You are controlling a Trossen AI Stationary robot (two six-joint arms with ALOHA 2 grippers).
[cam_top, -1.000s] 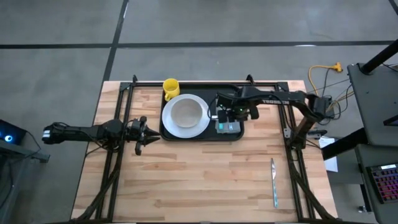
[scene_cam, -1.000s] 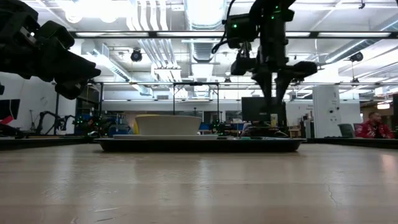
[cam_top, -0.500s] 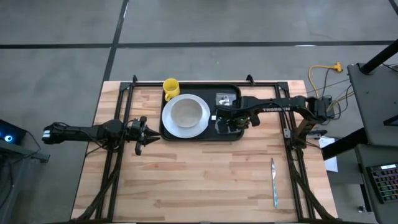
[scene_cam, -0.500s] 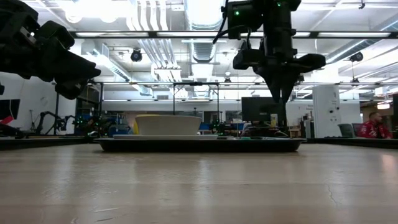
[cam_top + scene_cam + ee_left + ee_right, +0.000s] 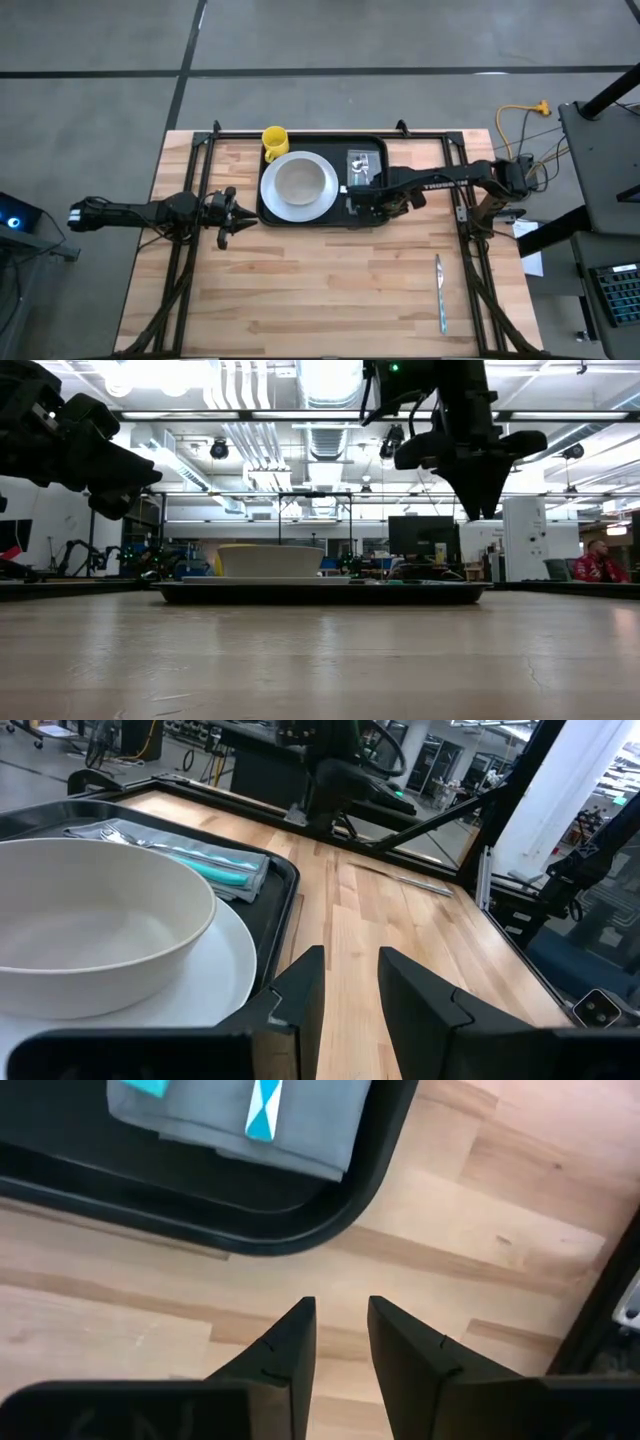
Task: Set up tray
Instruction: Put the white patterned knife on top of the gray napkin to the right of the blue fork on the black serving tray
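Note:
The black tray (image 5: 330,217) lies at the table's far middle. On it a white plate (image 5: 325,205) carries a white bowl (image 5: 298,185). A grey napkin (image 5: 250,1135) with a fork and teal-handled cutlery lies in the tray's right part (image 5: 190,865). A yellow mug (image 5: 275,140) stands at the tray's far left corner. My right gripper (image 5: 340,1335) is open and empty. It points down, high over the table just outside the tray's near right corner (image 5: 480,510). My left gripper (image 5: 348,985) is open and empty, left of the tray (image 5: 232,215).
A knife (image 5: 438,290) lies on the wood near the table's right near corner; it also shows in the left wrist view (image 5: 395,880). Black frame rails (image 5: 195,250) run along both sides of the table. Bare wood lies between the tray and the near edge.
My right gripper has moved from over the napkin in the tray's right part and gone toward the table's near edge, now past the tray's near right corner. The napkin's far end now shows from above.

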